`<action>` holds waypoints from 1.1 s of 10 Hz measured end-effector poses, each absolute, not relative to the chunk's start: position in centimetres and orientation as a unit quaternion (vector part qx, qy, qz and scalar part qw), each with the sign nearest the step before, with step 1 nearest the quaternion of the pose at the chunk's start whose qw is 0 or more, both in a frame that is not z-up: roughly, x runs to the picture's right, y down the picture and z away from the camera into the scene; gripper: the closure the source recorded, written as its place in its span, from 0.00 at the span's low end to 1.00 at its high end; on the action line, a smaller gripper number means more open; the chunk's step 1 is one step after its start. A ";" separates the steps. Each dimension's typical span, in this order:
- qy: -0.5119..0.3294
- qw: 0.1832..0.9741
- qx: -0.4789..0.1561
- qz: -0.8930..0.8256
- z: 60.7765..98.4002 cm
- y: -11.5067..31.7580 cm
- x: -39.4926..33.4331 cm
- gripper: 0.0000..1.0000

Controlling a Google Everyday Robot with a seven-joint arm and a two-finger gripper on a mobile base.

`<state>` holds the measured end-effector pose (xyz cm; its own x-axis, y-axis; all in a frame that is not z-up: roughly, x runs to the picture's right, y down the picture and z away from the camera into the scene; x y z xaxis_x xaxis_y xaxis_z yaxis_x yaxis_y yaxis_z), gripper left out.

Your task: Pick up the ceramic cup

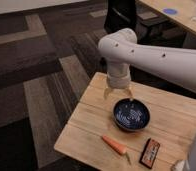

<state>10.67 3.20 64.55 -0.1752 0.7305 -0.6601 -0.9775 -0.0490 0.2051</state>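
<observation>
No ceramic cup shows plainly. A pale rounded thing [178,165] peeks out at the bottom right corner, half hidden by my arm; I cannot tell what it is. My gripper [118,93] hangs from the white arm over the far part of the wooden table [86,132], just beyond the rim of a dark blue bowl [131,114]. Its two fingers point down, stand apart and hold nothing.
An orange carrot [115,145] lies near the table's front edge. A dark snack bar [150,152] lies to its right. A black office chair [122,15] and a long desk [176,12] stand behind. Striped carpet lies to the left.
</observation>
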 end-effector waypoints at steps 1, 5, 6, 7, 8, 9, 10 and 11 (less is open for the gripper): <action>0.317 0.613 -0.195 0.697 64.6 3.2 10.5 0.35; 0.333 0.595 -0.193 0.706 64.5 3.8 13.0 0.35; 0.344 0.590 -0.191 0.705 64.4 4.3 15.8 0.35; 0.352 0.603 -0.194 0.689 64.6 4.8 19.0 0.35; 0.354 0.608 -0.197 0.683 64.8 5.0 20.3 0.35; 0.359 0.619 -0.199 0.670 65.1 5.5 23.2 0.35; 0.371 0.627 -0.189 0.659 65.3 6.2 29.0 0.35; 0.377 0.625 -0.186 0.658 65.3 6.6 31.3 0.35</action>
